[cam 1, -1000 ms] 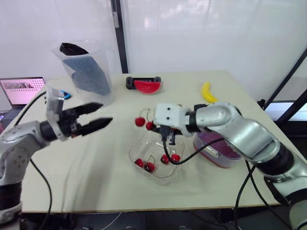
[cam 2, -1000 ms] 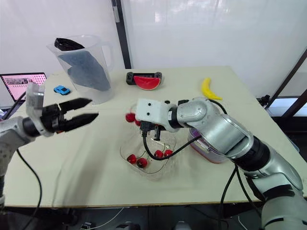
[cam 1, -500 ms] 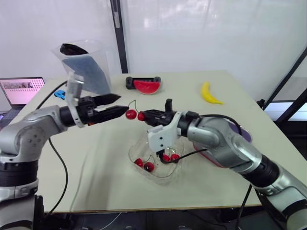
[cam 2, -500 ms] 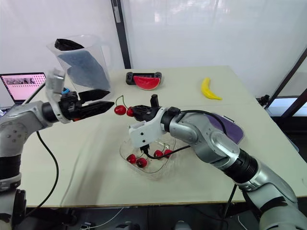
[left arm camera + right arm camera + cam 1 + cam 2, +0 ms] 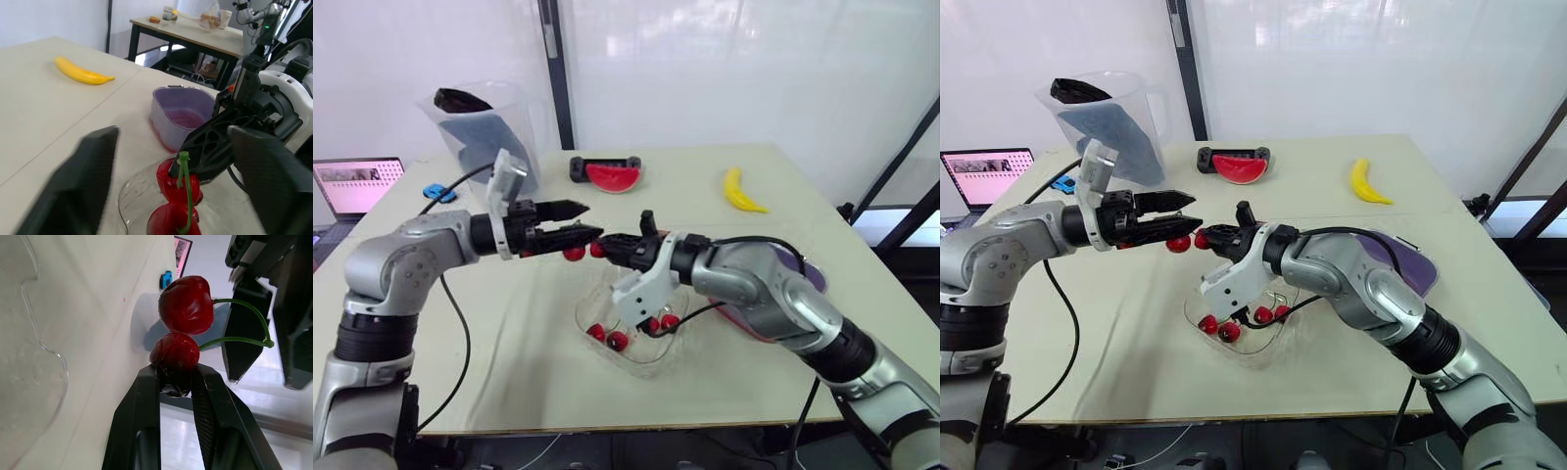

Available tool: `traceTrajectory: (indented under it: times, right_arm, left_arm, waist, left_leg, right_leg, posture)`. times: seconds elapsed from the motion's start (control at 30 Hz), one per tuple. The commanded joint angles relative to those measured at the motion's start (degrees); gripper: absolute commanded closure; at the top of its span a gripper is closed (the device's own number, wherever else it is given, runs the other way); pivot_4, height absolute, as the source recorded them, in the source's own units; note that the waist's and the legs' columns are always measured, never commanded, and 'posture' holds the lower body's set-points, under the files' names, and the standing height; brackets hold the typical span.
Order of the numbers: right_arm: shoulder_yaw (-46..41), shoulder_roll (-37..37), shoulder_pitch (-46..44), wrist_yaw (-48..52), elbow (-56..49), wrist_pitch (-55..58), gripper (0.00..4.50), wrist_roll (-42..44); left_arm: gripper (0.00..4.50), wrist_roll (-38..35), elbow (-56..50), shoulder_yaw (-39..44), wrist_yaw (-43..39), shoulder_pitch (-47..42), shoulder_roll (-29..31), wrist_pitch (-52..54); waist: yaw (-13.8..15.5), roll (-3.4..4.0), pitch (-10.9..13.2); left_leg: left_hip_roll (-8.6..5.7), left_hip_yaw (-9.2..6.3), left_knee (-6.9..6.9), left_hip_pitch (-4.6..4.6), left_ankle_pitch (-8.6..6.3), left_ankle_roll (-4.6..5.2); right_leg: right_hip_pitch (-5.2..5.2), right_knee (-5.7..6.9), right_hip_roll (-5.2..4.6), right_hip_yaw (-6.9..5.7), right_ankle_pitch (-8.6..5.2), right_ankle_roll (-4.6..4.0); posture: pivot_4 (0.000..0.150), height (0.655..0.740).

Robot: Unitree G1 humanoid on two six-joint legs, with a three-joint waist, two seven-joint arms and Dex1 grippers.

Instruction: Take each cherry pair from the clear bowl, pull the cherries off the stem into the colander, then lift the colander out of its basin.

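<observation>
Right jaws: clamped on one cherry of the cherry pair [image 5: 183,330], offering the stems.
Left jaws: spread wide, flanking the joined end of the stems to grip it.

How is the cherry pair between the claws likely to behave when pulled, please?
The cherry pair looks glossy and round, and the right claw pinches just one fruit, so it could slip out under a tug. The thin stem looks bendy, so the free cherry would probably swing. Both look light; the open left claw likely needs little force.
</observation>
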Motion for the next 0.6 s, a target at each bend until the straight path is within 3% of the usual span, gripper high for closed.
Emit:
traceTrajectory:
  times: [0.03,0.6]
  right_arm:
    - [-2.3,0.4,-0.5,0.6,-0.5,-2.2,3.95,-1.7]
    - [-4.9,0.0,-0.4,3.3,1.9,-9.4,3.95,-3.5]
  left_arm:
    - [2.83,-0.6,-2.3,1.0,-1.5,-0.9,1.2,0.7]
    - [2.83,4.8,-2.7,-2.3,-4.3,-0.8,3.0,-0.3]
  waist:
    - [0.0,0.00,0.0]
    - [0.0,0.00,0.0]
  left_leg:
    - [0.00,0.00,0.00,0.00,0.00,0.00]
    - [0.00,0.00,0.01,0.00,0.01,-0.02]
  right_leg:
    - [0.00,0.00,0.00,0.00,0.00,0.00]
    - [0.01,0.00,0.00,0.00,0.00,0.00]
  posture:
    - [0.150,0.7400]
    - [0.150,0.7400]
